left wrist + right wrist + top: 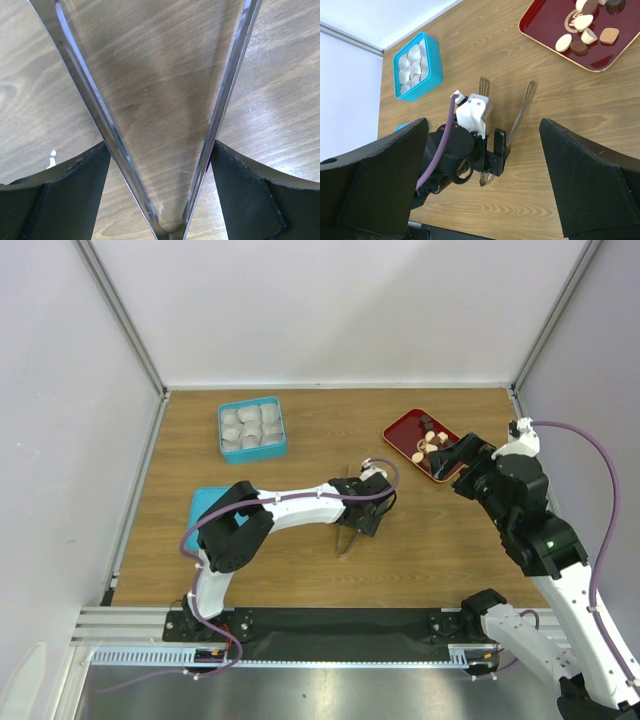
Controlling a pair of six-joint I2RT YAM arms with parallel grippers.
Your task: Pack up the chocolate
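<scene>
Wooden table [300,440] between pale walls. Left gripper [358,519] straddling metal tongs [520,117], fingers [75,195] just outside both arms; contact unclear. Right gripper [455,455] spread wide, empty, chocolate [585,30] on red tray [545,30] just ahead.

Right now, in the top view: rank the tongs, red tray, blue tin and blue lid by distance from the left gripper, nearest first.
1. Tongs: right at the left gripper, its jaws on either side of them.
2. Red tray with the chocolates: up and to the right.
3. Blue tin at the back left and blue lid at the near left: too close to call.
</scene>
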